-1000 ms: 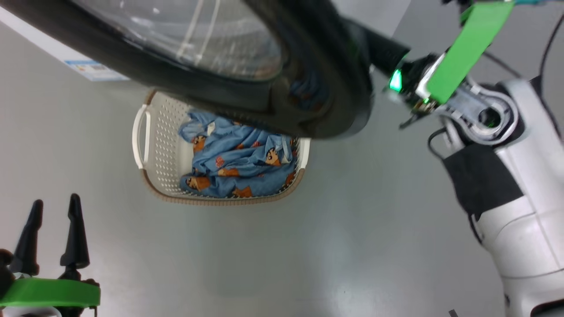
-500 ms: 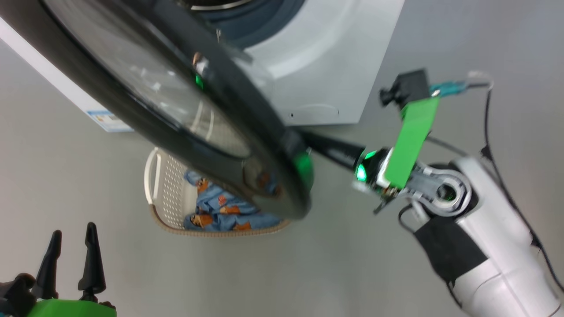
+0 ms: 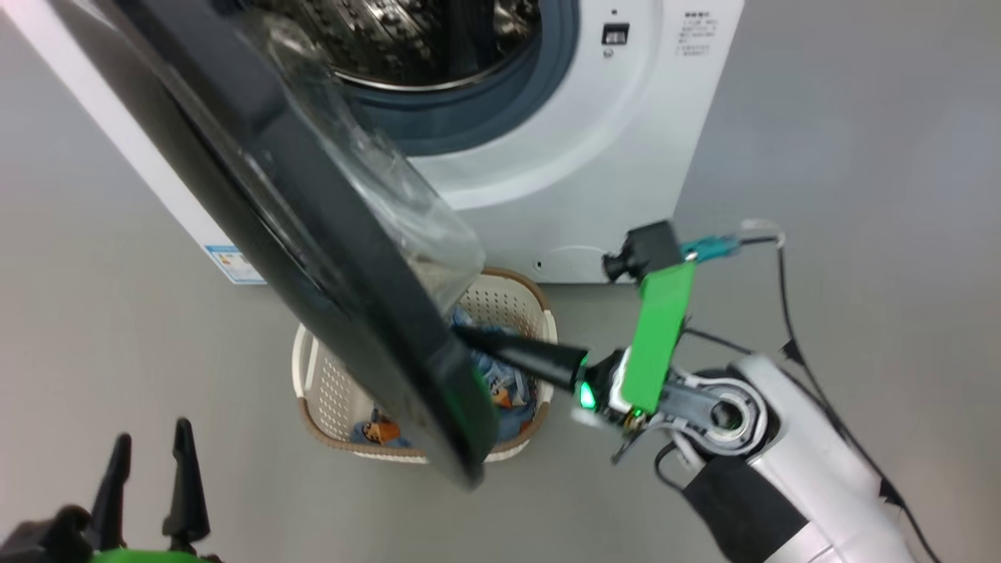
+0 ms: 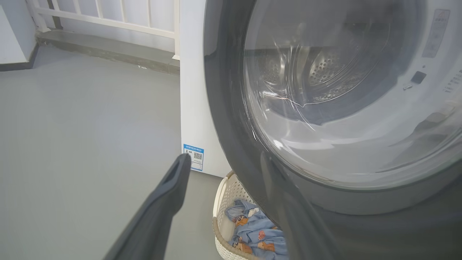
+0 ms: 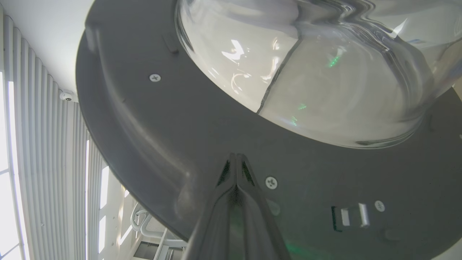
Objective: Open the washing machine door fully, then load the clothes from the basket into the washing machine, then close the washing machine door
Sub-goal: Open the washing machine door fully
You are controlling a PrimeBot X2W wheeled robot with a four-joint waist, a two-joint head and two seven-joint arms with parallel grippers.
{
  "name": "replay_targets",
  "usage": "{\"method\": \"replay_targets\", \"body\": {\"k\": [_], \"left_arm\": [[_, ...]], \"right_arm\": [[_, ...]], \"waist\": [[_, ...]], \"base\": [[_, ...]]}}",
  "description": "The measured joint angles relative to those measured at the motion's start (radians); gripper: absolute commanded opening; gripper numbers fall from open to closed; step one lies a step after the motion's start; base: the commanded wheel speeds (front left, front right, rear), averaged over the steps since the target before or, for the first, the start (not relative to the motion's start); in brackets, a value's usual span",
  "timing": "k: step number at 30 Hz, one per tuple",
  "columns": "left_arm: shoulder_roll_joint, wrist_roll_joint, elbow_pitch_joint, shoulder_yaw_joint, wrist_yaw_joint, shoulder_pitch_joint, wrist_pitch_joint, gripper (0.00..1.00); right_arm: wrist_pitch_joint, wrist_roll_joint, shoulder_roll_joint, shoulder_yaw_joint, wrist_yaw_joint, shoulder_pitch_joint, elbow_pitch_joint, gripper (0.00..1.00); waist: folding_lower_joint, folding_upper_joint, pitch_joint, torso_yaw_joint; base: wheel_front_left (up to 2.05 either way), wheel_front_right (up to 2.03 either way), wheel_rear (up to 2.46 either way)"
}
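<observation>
Grey floor (image 3: 844, 125), smooth; white railing (image 4: 108, 22) at the back of the left wrist view.

Item 1, washer (image 3: 579, 172): white, front-loading, mouth uncovered. Steel drum (image 3: 422, 39) visible, with no fabric in the part that shows. Blue label (image 3: 231, 264) low on its side.

Item 2, door (image 3: 313, 234): swung out from the washer, near edge-on in the head view, glass bowl (image 3: 391, 188) facing the drum. Its lower edge hangs over the basket. Judged partly open, not yet fully.

Item 3, basket (image 3: 520, 301): on the floor just in front of the washer, partly hidden behind the door.

Item 4, clothes (image 4: 260, 234): blue, bear print, heaped in the basket; all that shows of them lies there.

Item 5, right gripper (image 5: 235, 156): jaws clenched together, holding nothing. Tips against the door's dark inner ring, apparently pushing it outward.

Item 6, left gripper (image 3: 152, 434): low at the left, well apart from the basket, jaws released and empty.

Progress: first step under way. Left to do: swing the door clear of the basket, load the clothes, close the door.
</observation>
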Motion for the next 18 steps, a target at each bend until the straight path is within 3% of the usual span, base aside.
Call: {"method": "replay_targets", "body": {"k": [18], "left_arm": [[-0.018, 0.003, 0.012, -0.034, 0.0, 0.01, 0.0, 1.0]], "right_arm": [[-0.203, 0.186, 0.002, 0.188, 0.0, 0.032, 0.012, 0.0]], "waist": [[0.0, 0.0, -0.065, 0.073]], "base": [[0.0, 0.0, 0.0]]}}
